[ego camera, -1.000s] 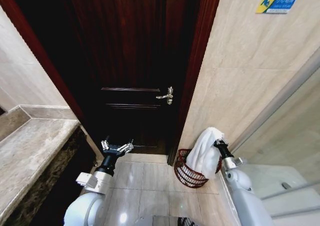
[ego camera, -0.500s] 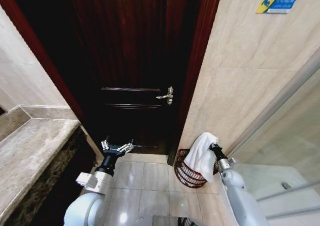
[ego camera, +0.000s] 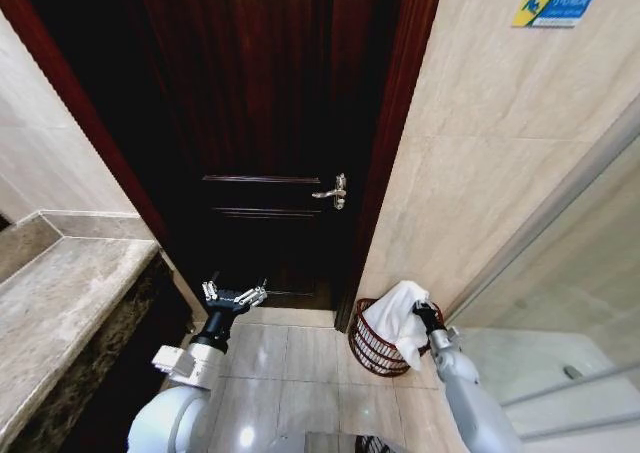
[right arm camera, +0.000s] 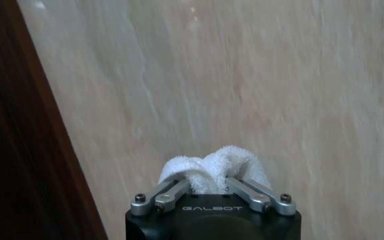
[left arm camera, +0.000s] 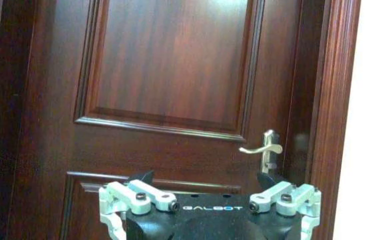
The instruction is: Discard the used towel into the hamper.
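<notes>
Right tool (ego camera: 422,311) pinches the white towel (ego camera: 396,318) over the red basket (ego camera: 372,350), low and right in the frame, so it can drop in. Left tool (ego camera: 233,295) waits wide apart, facing the door (left arm camera: 172,75).

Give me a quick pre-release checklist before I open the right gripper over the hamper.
1. Towel clamped in the right gripper: ok; right wrist view shows the fingers pinching a white fold.
2. Towel over the hamper: ok; it drapes across the rim, lower part inside.
3. All of the towel inside the rim: cannot tell; one corner hangs toward the near edge.
4. Hamper upright on the floor: ok, against the wall beside the door.
5. Left gripper out of the way: ok; open, facing the door.
</notes>
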Tool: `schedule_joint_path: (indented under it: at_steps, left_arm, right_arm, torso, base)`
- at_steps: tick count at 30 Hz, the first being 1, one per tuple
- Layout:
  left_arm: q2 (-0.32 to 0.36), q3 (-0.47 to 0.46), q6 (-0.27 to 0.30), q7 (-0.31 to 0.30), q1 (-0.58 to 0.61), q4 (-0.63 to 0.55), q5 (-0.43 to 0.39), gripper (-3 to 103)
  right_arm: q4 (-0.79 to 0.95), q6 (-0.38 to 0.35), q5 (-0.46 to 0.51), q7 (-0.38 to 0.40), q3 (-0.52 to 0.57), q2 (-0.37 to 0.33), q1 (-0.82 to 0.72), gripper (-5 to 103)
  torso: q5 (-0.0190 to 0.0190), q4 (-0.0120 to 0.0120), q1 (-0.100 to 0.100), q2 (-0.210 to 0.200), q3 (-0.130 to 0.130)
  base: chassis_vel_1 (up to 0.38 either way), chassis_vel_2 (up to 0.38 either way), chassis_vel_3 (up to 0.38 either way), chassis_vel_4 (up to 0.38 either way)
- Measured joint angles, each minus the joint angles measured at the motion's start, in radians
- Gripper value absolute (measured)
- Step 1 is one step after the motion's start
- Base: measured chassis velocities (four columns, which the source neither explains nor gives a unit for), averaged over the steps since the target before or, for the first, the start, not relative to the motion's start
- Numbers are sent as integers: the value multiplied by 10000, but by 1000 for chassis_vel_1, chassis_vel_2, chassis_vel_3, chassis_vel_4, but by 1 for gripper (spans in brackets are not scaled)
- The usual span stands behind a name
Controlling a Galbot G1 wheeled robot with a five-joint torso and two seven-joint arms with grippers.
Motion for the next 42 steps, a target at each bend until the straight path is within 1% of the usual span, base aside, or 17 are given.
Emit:
schedule_joint_path:
  at_steps: [1,4,6,7,9,10,12,15,20,26,29,34,37,38,40,41,42]
  left_arm:
    - [0,0,0,0,0,0,0,100]
    - [0,0,0,0,0,0,0,100]
    - [0,0,0,0,0,0,0,100]
    - [0,-1,0,-1,0,0,0,100]
    - [0,0,0,0,0,0,0,100]
    - [0,0,0,0,0,0,0,100]
    - [0,0,0,-1,-1,0,0,100]
    - [1,0,0,-1,0,0,0,100]
    - [1,0,0,0,-1,0,0,100]
    - [0,-1,0,0,0,0,0,100]
    - [0,0,0,0,0,0,0,100]
    - [0,0,0,0,2,0,0,100]
    - [0,-1,0,-1,0,0,0,100]
    - [0,0,0,0,0,0,0,100]
    - [0,0,0,-1,-1,0,0,100]
    - [1,0,0,-1,-3,0,0,100]
    - [0,0,0,-1,-3,0,0,100]
  right_arm:
    - [-456,99,-188,-3,18,41,164,7]
    - [-784,133,-389,11,155,54,177,7]
    - [-821,146,-440,13,314,43,74,7]
    - [-980,165,-572,32,468,38,32,7]
    - [-1237,174,-898,458,544,88,98,7]
    - [-1237,174,-898,458,544,88,98,7]
    - [-1303,134,-1016,866,491,142,144,7]
    - [-1464,86,-1207,1030,471,192,222,7]
    - [-1552,-301,-1628,1032,468,264,212,7]
    - [-1605,-423,-1786,881,466,317,185,7]
    - [-1584,-721,-1972,809,468,322,145,7]
    - [-1640,-1091,-2052,832,475,325,145,7]
    - [-1679,-1150,-2019,878,475,324,124,7]
    - [-1655,-1218,-2019,959,472,330,91,7]
    - [-1586,-1356,-2018,1013,466,335,26,7]
    - [-1548,-1553,-2056,990,451,303,-31,7]
    - [-1573,-1654,-2114,922,448,262,-38,7]
  torso:
    - [0,0,0,0,0]
    - [5,5,1,0,0]
    - [2,4,1,0,0]
    - [-12,-8,0,1,0]
    - [4,-7,0,0,0]
    - [4,-7,0,0,0]
    - [-5,-1,0,1,-1]
    - [0,4,0,1,0]
    - [-4,-1,0,1,0]
    - [-2,-1,0,1,-1]
    - [-2,-1,-2,1,-1]
    - [-1,-1,-5,4,-2]
    - [-5,-2,-2,3,0]
    - [4,1,1,2,0]
    - [6,2,4,1,1]
    - [-3,0,10,0,3]
    - [-2,1,11,-2,3]
  base:
    - [0,0,0,0]
    - [0,0,0,0]
    - [0,0,0,0]
    - [0,0,0,0]
    - [0,0,0,0]
    - [0,0,0,0]
    - [0,0,0,0]
    - [0,0,0,0]
    - [0,0,0,0]
    - [0,0,0,0]
    - [0,0,0,0]
    - [-41,40,52,-47]
    - [-120,113,109,-116]
    - [-109,150,119,-130]
    - [-97,133,166,-130]
    - [-97,132,116,-120]
    - [-108,132,116,-65]
